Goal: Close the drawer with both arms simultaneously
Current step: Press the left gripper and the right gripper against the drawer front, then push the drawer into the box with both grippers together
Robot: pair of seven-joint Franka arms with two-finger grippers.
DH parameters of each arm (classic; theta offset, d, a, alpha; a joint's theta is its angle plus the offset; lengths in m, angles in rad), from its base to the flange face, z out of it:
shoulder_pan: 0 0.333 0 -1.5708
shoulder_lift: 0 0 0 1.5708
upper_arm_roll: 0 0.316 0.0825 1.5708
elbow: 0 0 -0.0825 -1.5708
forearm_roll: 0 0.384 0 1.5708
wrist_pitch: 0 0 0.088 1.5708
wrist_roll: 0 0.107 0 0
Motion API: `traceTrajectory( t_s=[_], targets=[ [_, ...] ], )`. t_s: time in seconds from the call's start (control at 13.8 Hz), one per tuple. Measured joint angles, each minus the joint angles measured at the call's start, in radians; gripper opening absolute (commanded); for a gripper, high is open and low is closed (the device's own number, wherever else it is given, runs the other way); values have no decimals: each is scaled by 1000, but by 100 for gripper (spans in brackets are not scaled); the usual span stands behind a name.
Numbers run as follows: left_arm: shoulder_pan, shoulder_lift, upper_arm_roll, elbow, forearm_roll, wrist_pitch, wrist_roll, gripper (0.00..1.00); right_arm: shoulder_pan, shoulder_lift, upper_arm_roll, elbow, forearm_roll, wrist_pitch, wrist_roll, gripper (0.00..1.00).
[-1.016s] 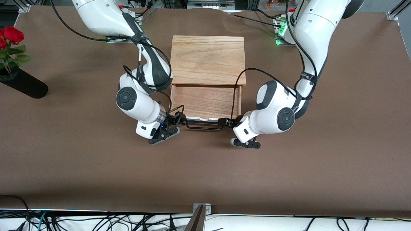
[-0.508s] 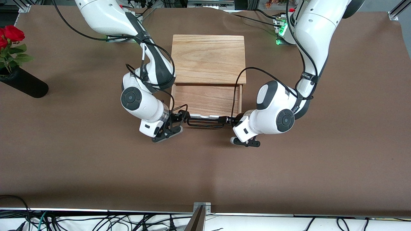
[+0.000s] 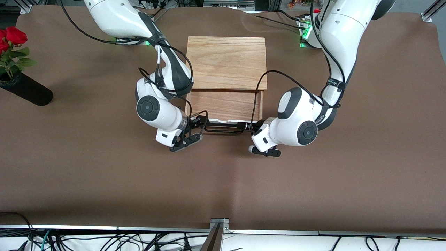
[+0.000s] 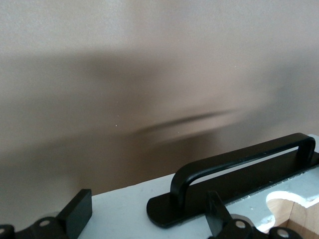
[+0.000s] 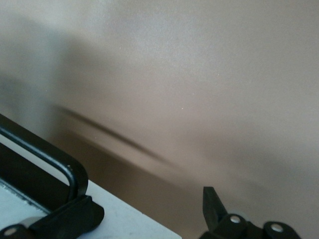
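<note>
looking down from the front camera, i see the drawer (image 3: 224, 105) standing partly out of its wooden box (image 3: 226, 63) at the middle of the brown table (image 3: 223, 181), its white front panel (image 3: 224, 121) facing the camera and its thin black handle (image 3: 223, 129) running along that panel.

my 2 arms meet at the panel's 2 ends. the right gripper (image 3: 199, 122) sits at the end toward the right arm's side of the table, its fingers spread apart against the panel; in the right wrist view 1 finger (image 5: 67, 219) lies on the white panel right at the handle's end (image 5: 55, 164) and the other pokes up well clear of it, nothing clamped between them.

the left gripper (image 3: 246, 127) sits at the end toward the left arm's side, also spread; in the left wrist view its fingers (image 4: 75, 214) rest along the white panel (image 4: 124, 209) on either side of the handle's mounting foot (image 4: 239, 179), gripping nothing.

a black vase with red roses (image 3: 19, 78) stands near the table's edge at the right arm's end.
</note>
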Motion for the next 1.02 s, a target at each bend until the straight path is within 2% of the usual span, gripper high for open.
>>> traceTrajectory(
  t_s=[1.02],
  targets=[
    [-26,-1,8,5,0,-74,-53,100,-9,0,-1,12,22,-144,2,100]
  ],
)
